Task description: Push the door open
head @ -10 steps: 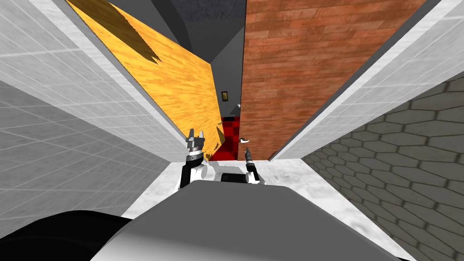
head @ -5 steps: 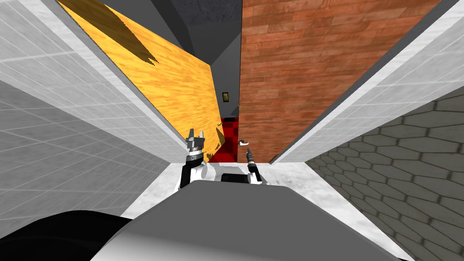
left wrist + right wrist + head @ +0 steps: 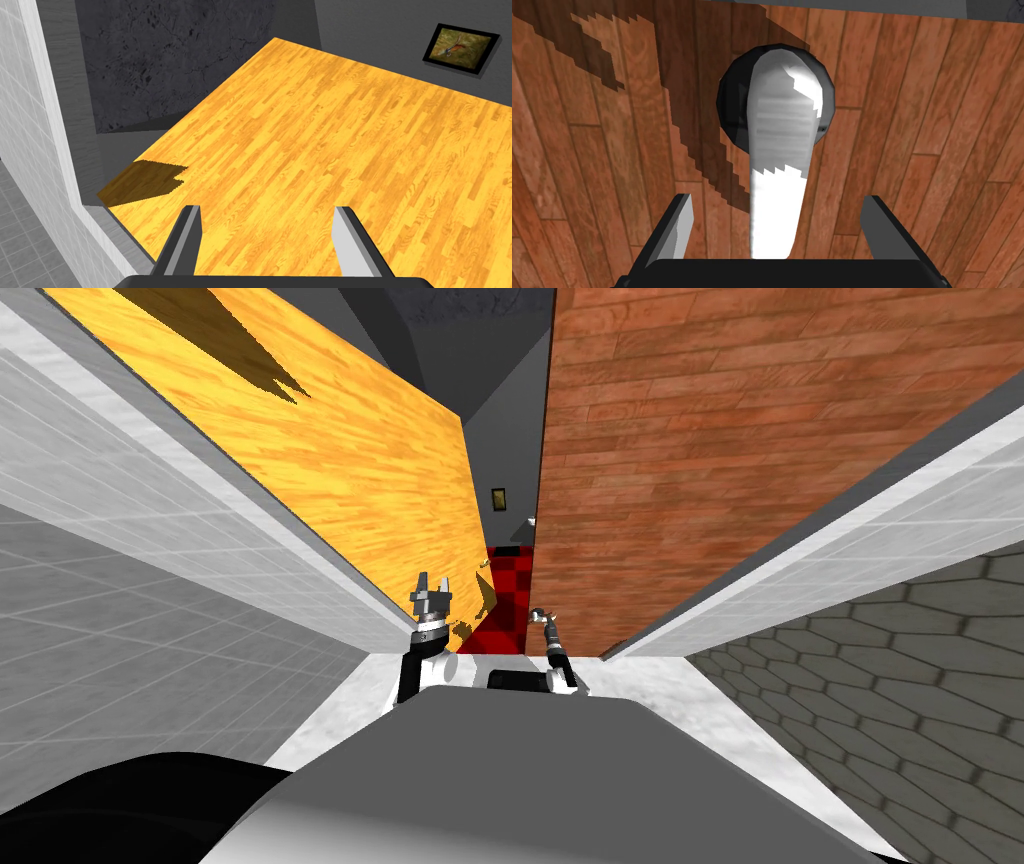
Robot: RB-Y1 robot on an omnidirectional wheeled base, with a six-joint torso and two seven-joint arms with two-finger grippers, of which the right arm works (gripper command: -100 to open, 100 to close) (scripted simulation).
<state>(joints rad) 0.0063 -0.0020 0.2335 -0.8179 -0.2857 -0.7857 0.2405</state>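
Right wrist view gives what the head view can't. The pale lever handle (image 3: 779, 165), on its dark round rose (image 3: 732, 107), runs straight down between the fingers of the right gripper (image 3: 777, 200). That gripper stands wide open: neither finger touches the lever, nothing gripped. Behind the handle is the reddish-brown plank door (image 3: 912, 125).

Head view places that door on the right of the passage. Its edge borders a narrow gap showing red checkered floor (image 3: 508, 588) and a small picture frame (image 3: 497, 498) on the far grey wall. Left of the gap a yellow wooden panel (image 3: 340, 458) angles away. The left gripper (image 3: 431, 586) hangs near its lower edge, fingers spread, empty. White tiled wall (image 3: 150, 538) on the left, dark hexagon-tiled wall (image 3: 900, 668) on the right.

Since a second ago my view has moved nearer — the right gripper, then short of the handle, is now at it.
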